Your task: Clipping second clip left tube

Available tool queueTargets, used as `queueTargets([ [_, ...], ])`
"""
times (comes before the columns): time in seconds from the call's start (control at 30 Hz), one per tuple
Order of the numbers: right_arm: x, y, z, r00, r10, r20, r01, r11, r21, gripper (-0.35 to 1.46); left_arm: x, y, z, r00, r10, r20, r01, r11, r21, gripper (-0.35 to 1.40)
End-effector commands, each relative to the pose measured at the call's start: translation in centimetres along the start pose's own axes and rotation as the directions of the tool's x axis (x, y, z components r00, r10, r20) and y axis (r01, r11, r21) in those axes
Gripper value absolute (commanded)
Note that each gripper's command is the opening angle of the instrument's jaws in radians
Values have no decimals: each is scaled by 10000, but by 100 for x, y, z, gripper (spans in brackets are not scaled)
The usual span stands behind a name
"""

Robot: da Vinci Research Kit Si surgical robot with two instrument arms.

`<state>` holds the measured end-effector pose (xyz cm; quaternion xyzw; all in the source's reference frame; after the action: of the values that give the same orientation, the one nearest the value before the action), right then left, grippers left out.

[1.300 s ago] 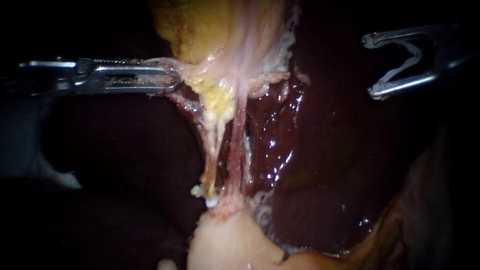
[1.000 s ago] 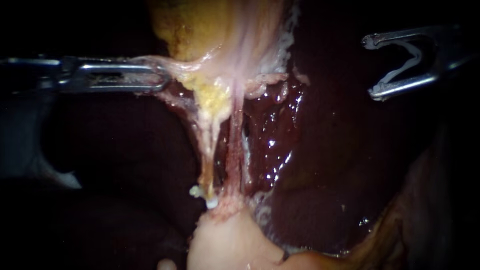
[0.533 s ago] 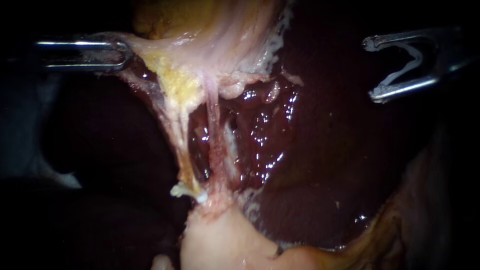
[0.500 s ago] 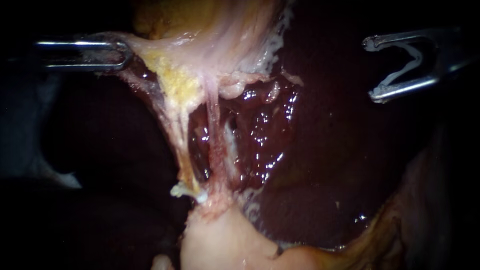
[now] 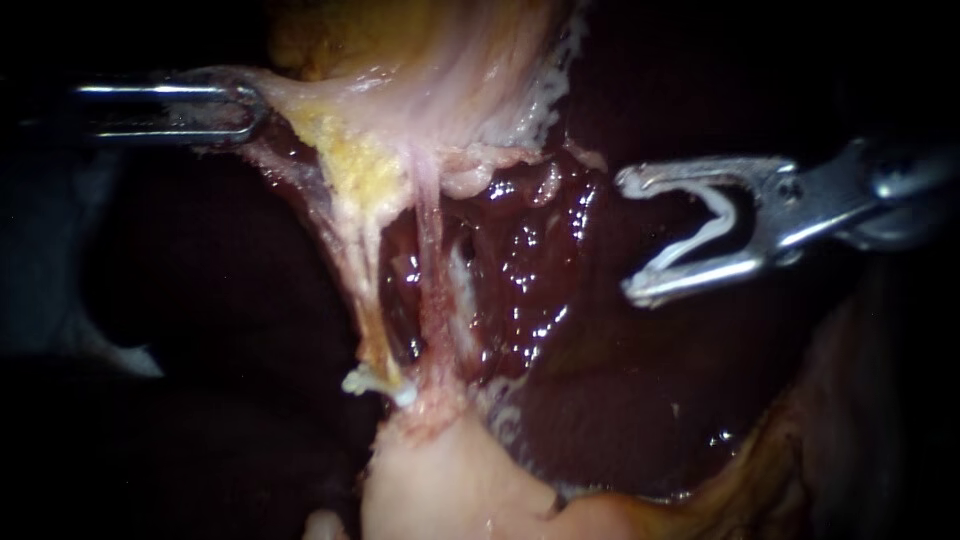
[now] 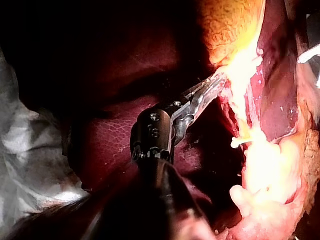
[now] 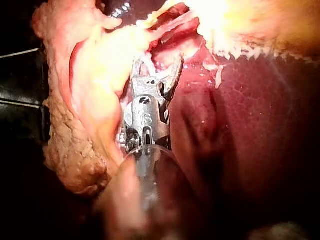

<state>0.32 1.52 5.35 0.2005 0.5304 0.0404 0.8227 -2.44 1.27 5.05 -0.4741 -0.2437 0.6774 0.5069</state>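
Left instrument (image 5: 240, 108), jaws pinching the gallbladder (image 5: 450, 60), tenses the left tube (image 5: 362, 290). Right instrument (image 5: 628, 237), jaws wide around an open clip (image 5: 712, 225), sits well apart over liver (image 5: 620, 400). Risk: the clip may catch the neighbouring tube (image 5: 430, 270) or only partly span its target.

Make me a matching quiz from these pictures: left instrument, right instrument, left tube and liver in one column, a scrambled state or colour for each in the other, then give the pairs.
Things:
1. left instrument
2. right instrument
3. left tube
4. liver

States:
A. dark red, glistening
B. jaws hold an open white clip, clear of the tubes
C. yellowish strand, stretched taut
D. jaws shut on pale tissue, pulling it sideways

Pairs: 1-D, 2-B, 3-C, 4-A
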Motion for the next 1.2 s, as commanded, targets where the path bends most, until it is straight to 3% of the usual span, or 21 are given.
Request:
queueTargets([
  [0.03,0,-3,7,9999,144,-20,-144,9999,26,50,0,0,0,10000,1,2,-1,10000,2,-35],
  [0.3,-10,-21,71,9942,1059,-201,-1049,9933,477,49,-1,1,0,10000,0,-1,0,10000,8,-35],
  [0.53,-26,-27,131,9841,1762,-234,-1739,9817,772,48,0,2,2,10000,-4,-9,4,10000,20,-35],
  [0.8,-50,-23,191,9724,2326,-189,-2297,9681,1001,48,-1,4,2,10000,-8,-15,8,10000,30,-35],
  [1.2,-90,-6,218,9655,2602,-117,-2575,9605,1054,48,-2,5,3,10000,-9,-22,9,10000,42,-35],
])
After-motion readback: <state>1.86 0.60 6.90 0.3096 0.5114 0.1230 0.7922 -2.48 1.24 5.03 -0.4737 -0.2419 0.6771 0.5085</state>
